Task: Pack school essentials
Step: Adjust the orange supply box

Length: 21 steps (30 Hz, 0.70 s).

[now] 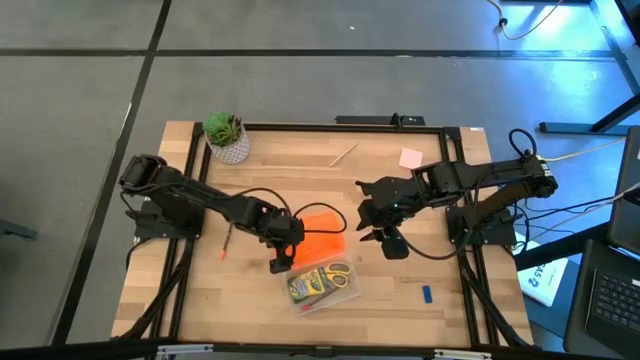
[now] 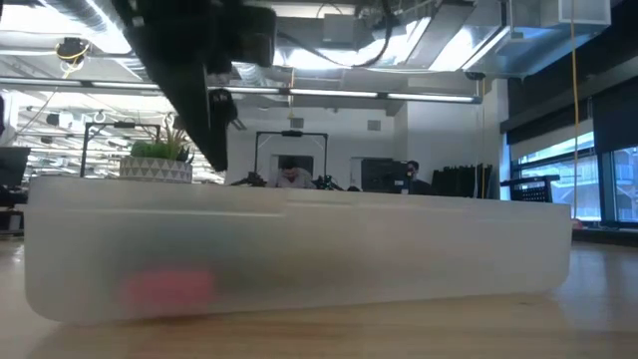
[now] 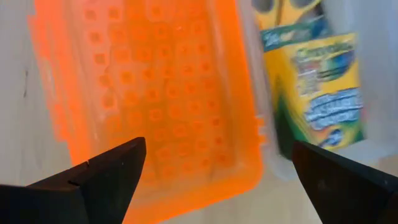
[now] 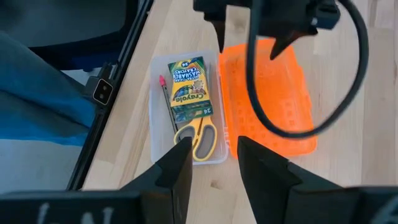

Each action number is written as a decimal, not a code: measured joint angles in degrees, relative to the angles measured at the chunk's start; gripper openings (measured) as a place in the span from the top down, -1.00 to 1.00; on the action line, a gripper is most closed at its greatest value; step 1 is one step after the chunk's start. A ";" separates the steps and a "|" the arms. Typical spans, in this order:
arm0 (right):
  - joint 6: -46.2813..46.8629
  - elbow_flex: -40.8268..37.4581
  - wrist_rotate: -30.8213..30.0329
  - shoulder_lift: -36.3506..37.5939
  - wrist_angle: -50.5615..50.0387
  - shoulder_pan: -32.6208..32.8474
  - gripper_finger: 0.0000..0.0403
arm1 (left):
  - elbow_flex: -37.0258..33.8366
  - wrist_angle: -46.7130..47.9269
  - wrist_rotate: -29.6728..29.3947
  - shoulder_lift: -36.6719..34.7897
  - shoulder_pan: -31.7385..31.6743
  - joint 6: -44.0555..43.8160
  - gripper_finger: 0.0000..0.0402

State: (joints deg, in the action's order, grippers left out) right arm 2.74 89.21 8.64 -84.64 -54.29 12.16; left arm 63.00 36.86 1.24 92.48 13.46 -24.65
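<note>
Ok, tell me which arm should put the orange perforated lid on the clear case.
Left, probably. The left gripper hangs open right over the orange perforated lid, which lies beside the clear plastic case. The right gripper sits farther off, jaws narrower and empty.

The crayon box (image 4: 188, 91) and yellow-handled scissors (image 4: 198, 138) lie flat inside the clear case (image 4: 158, 152); pink note pad (image 1: 410, 158) and blue eraser (image 1: 426, 294) sit apart on the tabletop (image 1: 500, 310).

Left end effector (image 1: 283, 262) wide open, right end effector (image 1: 372, 232) part-open.
</note>
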 joint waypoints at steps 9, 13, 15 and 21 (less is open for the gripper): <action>-0.02 0.00 0.00 0.00 0.35 0.01 0.36 | -0.04 1.07 0.68 2.55 -5.15 2.56 -0.95; -0.06 0.00 0.00 0.00 0.62 0.00 0.36 | -0.04 0.65 3.89 4.69 -6.09 4.23 -0.96; 0.00 0.00 0.00 0.00 0.84 0.00 0.36 | -0.04 0.32 3.92 5.56 -6.06 5.48 -0.95; -0.05 0.00 0.00 0.00 0.92 0.01 0.36 | -0.04 0.12 2.92 5.83 -6.83 7.37 -0.93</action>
State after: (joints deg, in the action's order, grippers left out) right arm 2.70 89.21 8.64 -84.64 -53.37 12.17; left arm 62.96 36.98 4.16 98.30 6.63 -17.28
